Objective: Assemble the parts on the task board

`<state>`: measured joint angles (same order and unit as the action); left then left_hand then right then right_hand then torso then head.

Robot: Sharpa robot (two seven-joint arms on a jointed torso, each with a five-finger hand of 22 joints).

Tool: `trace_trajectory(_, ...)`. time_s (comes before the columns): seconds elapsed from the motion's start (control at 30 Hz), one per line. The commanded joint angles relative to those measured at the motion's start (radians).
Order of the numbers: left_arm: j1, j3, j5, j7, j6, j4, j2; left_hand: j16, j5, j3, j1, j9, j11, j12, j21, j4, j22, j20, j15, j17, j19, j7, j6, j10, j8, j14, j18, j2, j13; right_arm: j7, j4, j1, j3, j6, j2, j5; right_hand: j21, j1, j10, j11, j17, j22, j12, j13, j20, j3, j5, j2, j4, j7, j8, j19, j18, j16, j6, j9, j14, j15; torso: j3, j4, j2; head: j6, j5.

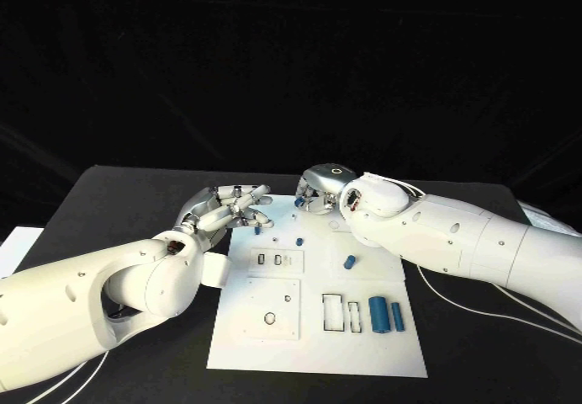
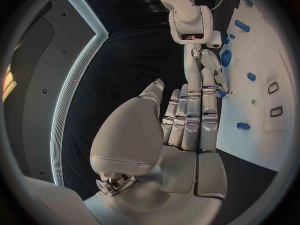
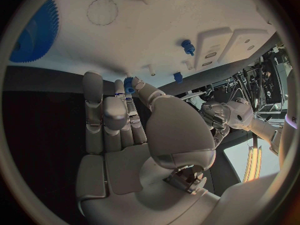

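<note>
Early stage: two long blue parts (image 1: 386, 315) lie loose on task board (image 1: 318, 358); left hand (image 1: 230, 210) is held partly closed, fingers together, empty; a small blue part (image 3: 129, 84) is pinched by right hand (image 3: 134, 130).

task board (image 1: 318, 337): white | parts (image 1: 378, 314): blue | table (image 1: 109, 202): black | hands (image 1: 236, 206): silver

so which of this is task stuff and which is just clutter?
Job:
task board
two blue cylinders
small blue part mid-board
blue gear
left robot hand
right robot hand, a small blue part at its fingertips

Lying about:
white sheet at the table's left edge
cables
</note>
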<state>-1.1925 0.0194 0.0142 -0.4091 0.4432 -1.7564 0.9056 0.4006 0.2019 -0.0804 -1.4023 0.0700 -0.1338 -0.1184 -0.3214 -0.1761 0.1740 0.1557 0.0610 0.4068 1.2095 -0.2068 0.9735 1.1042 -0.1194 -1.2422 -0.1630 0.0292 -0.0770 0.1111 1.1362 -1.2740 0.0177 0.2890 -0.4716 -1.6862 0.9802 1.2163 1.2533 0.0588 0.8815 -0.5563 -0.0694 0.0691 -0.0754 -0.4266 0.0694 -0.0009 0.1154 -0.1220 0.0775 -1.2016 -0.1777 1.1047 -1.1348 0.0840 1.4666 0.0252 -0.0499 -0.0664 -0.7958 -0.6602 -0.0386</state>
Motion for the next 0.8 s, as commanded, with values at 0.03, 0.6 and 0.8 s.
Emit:
trace_trajectory(0.03,-0.002,-0.001,-0.002,-0.005,-0.012,-0.001,-0.003,0.002,0.003,0.001,0.002,0.0,-0.003,-0.001,0.007,0.004,0.002,-0.001,-0.001,0.001,-0.007,0.0,-0.007,-0.007,0.0,0.005,-0.01,0.0,0.002,0.012,-0.009,0.003,0.002,-0.038,0.004,-0.02,0.004,0.001,-0.008,0.002,-0.005,0.002,0.006,-0.002,-0.002,-0.001,0.0,-0.014,-0.008,-0.002,-0.003,0.009,0.006,0.002,-0.004,0.01,0.018,-0.001,-0.0008,-0.0015,-0.001,0.002,-0.001)
trace_trajectory(0.6,-0.004,-0.001,-0.002,0.0,-0.014,0.0,-0.004,0.002,0.003,0.001,0.002,0.0,-0.003,-0.002,0.007,0.005,0.002,-0.001,0.0,0.002,-0.007,0.0,-0.008,-0.008,-0.001,0.006,-0.01,0.0,0.002,0.02,-0.02,0.001,0.002,-0.041,0.015,-0.024,-0.008,-0.01,-0.105,0.027,-0.035,0.032,0.007,-0.005,-0.02,0.017,0.006,-0.083,-0.037,-0.028,-0.018,0.043,0.0,-0.01,0.117,-0.015,0.003,-0.023,-0.0002,0.0007,-0.003,0.009,0.003)
trace_trajectory(0.8,-0.005,-0.001,-0.002,0.003,-0.015,0.001,-0.004,0.002,0.003,0.002,0.003,0.0,-0.003,-0.002,0.007,0.005,0.002,-0.001,0.0,0.002,-0.008,-0.001,-0.008,-0.008,-0.001,0.007,-0.01,0.001,0.002,0.016,-0.014,0.0,0.002,-0.018,0.01,-0.02,-0.007,0.001,-0.145,0.03,-0.039,0.035,0.0,-0.001,-0.024,0.069,0.017,-0.108,-0.047,-0.035,-0.016,0.051,-0.002,-0.006,0.207,-0.018,0.001,-0.025,-0.0008,0.0008,-0.004,0.022,0.005)
